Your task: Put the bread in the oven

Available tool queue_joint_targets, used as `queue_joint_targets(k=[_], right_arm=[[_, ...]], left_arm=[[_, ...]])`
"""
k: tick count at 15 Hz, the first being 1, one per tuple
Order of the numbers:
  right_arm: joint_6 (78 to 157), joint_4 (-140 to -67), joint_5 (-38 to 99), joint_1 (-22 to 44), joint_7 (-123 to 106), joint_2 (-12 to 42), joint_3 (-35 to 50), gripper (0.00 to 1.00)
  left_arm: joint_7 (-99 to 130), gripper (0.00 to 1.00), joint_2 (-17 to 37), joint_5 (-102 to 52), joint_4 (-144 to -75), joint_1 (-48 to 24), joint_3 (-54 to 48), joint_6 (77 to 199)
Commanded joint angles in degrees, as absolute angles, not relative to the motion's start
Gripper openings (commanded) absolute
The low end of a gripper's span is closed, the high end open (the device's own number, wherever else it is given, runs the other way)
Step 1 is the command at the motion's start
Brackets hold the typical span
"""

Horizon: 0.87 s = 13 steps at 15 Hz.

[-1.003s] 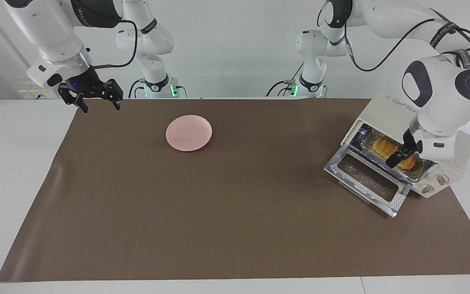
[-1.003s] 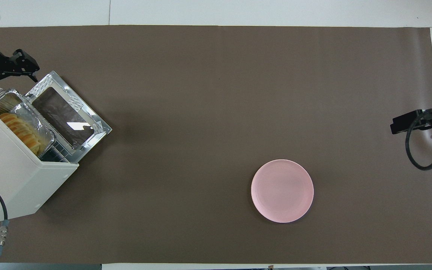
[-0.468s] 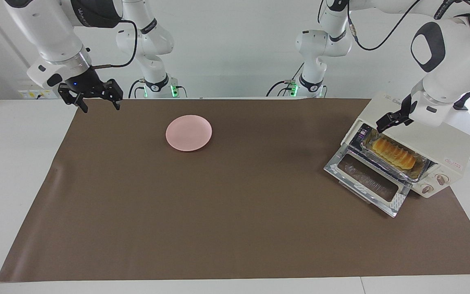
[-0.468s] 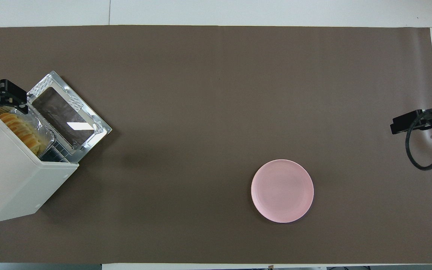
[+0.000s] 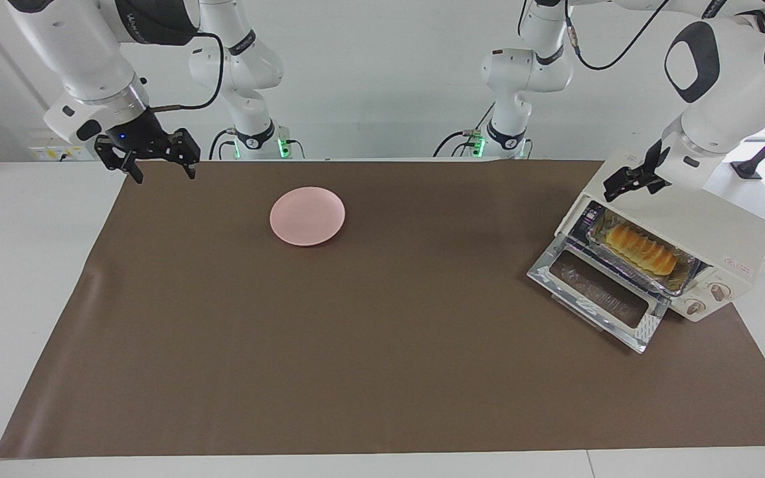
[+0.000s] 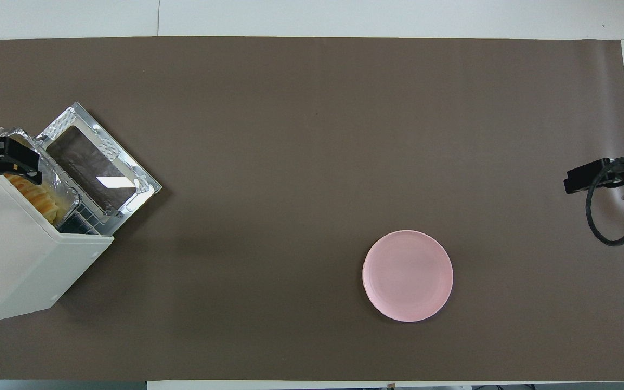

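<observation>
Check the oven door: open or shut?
Open. The oven has its glass door dropped flat onto the mat, and the bread lies in the foil tray inside, in plain view.

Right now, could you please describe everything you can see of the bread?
The bread is a small golden-yellow loaf, elongated, with crosswise ridges along its browned top. It lies flat and lengthwise in a crinkled foil tray that sits inside the oven, whose glass door hangs open. Only the tray touches it. The left gripper is open above the oven's corner, clear of the loaf.
</observation>
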State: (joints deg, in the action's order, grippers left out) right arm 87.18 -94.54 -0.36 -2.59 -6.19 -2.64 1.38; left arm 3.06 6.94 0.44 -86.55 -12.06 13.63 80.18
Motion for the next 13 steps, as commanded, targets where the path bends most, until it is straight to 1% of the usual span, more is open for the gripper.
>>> queue_joint_targets(k=[1,2,4,6,7,13], right_arm=[[87.1,-95.5,0.7,-3.1,-7.4,-3.8,1.4,1.0],[87.2,-95.5,0.7,-3.1,-7.4,-3.8,1.4,1.0],[87.1,-95.5,0.7,-3.1,-7.4,-3.8,1.5,1.0],[87.1,-95.5,0.7,-3.1,-7.4,-3.8,1.4,1.0],[87.1,-95.5,0.8,-3.1,-7.4,-3.8,1.5,1.0],[87.1,-95.5,0.7,-3.1,-7.4,-3.8,1.4,1.0]], left_arm=[[1.7,1.0,3.1,-0.4,-90.3,-10.3,11.8,80.1],[1.7,1.0,2.1,-0.4,-91.0,-10.3,11.7,79.8],[1.7,1.0,-0.4,-0.4,-95.3,-9.8,9.7,80.8],[1.7,1.0,-1.8,-0.4,-98.1,-6.4,7.0,83.0],[1.6,1.0,-1.8,-0.4,-98.2,-5.3,6.2,83.1],[1.8,1.0,-1.9,-0.4,-97.6,-5.7,5.8,85.9]])
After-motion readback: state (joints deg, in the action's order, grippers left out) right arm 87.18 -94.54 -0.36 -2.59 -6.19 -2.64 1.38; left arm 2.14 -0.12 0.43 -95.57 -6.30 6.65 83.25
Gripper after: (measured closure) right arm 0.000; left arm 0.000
